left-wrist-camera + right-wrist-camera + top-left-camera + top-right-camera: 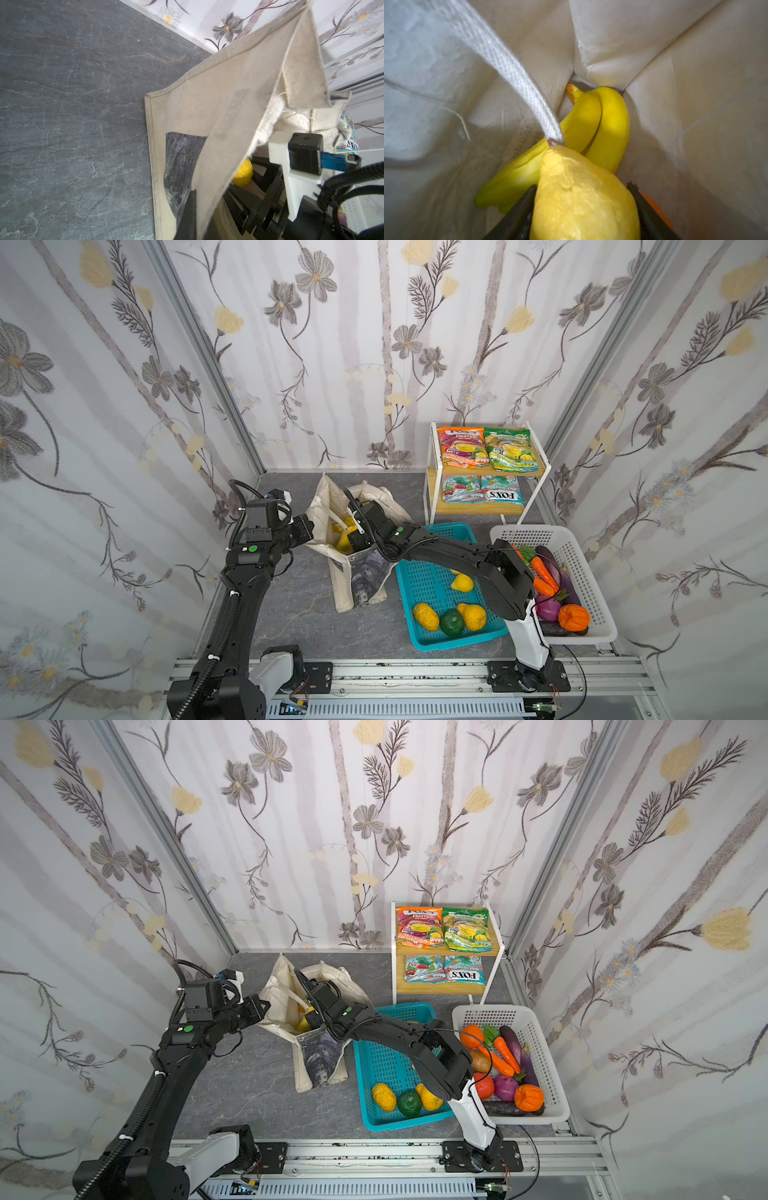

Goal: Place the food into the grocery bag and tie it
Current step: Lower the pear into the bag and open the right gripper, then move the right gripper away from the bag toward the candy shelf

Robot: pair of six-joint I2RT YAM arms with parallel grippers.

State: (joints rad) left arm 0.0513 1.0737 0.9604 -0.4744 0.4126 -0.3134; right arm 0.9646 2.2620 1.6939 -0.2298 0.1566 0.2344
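The grocery bag [361, 572] [318, 1056] stands open in mid-table in both top views. My left gripper [309, 531] [199, 207] is shut on its left-side rim cloth [218, 104], holding the mouth open. My right gripper [353, 538] [582, 186] reaches down inside the bag. Its dark fingers [525, 207] press both sides of a bumpy yellow lemon-like fruit [581, 203] [243, 172]. Below it lies the banana bunch [608, 128], and something orange [654, 207] shows behind one finger. A white strap handle [508, 68] hangs into the bag. Orange [461, 448] and green [513, 450] snack packets lie on the shelf.
A teal mesh basket [424, 580] right of the bag holds yellow and green fruits. A white mesh basket [582, 568] further right holds vegetables, partly behind my right arm. A white-framed wooden shelf rack [432, 489] stands at the back right with more packets on its lower level.
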